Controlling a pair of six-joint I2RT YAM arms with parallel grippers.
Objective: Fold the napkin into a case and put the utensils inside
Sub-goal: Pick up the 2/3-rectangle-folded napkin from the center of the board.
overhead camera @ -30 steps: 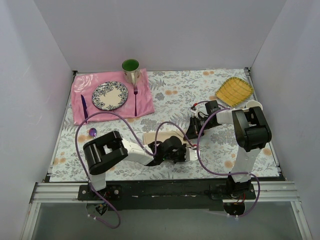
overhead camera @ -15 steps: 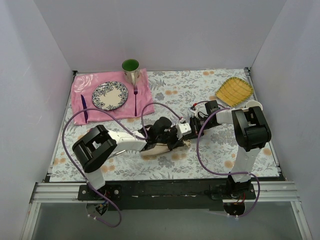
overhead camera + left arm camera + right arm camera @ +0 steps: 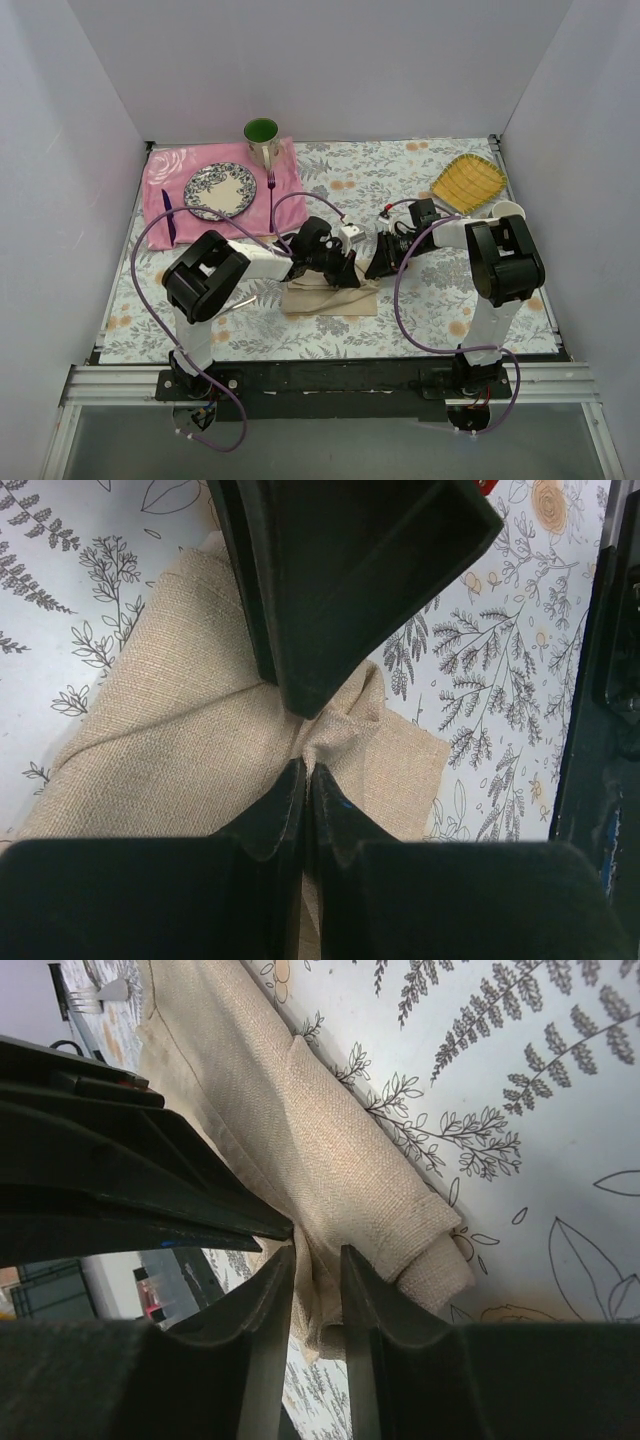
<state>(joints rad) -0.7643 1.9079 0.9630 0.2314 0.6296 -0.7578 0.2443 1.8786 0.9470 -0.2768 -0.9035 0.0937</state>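
The beige napkin [image 3: 322,300] lies bunched and partly rolled on the floral table, just in front of both grippers. My left gripper [image 3: 349,268] is shut on a raised fold of the napkin [image 3: 180,740], pinching it at the fingertips [image 3: 306,766]. My right gripper [image 3: 375,267] meets it from the right. Its fingers stand slightly apart, and a loose fold of the napkin [image 3: 330,1130] hangs in the gap of the right gripper [image 3: 317,1252]. A pale fork [image 3: 97,997] lies beyond the cloth in the right wrist view. The spoon is out of view.
A pink mat [image 3: 290,205] at the back left carries a patterned plate [image 3: 219,190], a green-lined mug [image 3: 262,139], a purple fork [image 3: 271,195] and a dark purple utensil [image 3: 168,215]. A yellow dish [image 3: 468,182] and a white cup [image 3: 507,210] are at the right.
My left arm turned at the wrist and moved a little away from the near edge, pulling the napkin's edge over into a bunch. The right gripper's jaws parted a little; that arm hardly moved.
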